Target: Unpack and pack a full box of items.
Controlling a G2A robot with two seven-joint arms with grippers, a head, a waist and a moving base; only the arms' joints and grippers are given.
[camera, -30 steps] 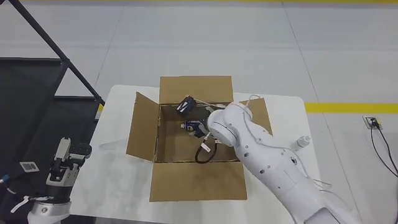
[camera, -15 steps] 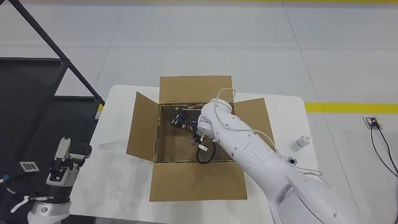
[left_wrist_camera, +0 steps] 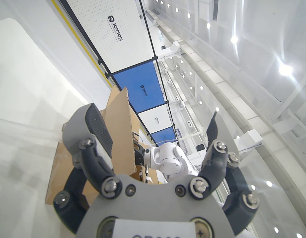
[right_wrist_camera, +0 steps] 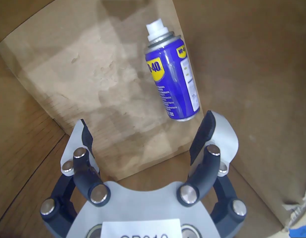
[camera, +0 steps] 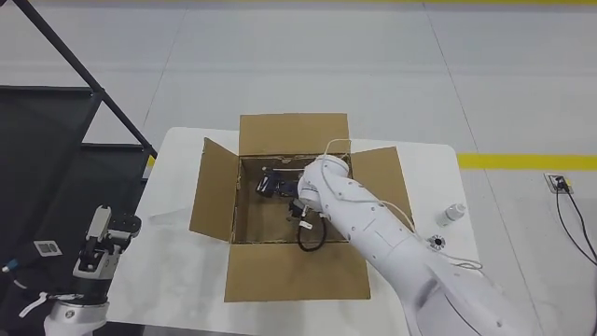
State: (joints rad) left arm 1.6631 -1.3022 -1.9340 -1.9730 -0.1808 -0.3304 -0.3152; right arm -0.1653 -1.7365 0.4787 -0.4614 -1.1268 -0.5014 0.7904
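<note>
Parted right pincer (right_wrist_camera: 146, 122) near spray can (right_wrist_camera: 171, 75)

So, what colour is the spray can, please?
The spray can is blue with yellow; right wrist view.

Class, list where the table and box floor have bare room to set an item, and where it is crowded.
Bare: white table left of the open brown cardboard box; box floor beside the lying blue spray can. Crowded: table's right side, around the small white bottle.
</note>
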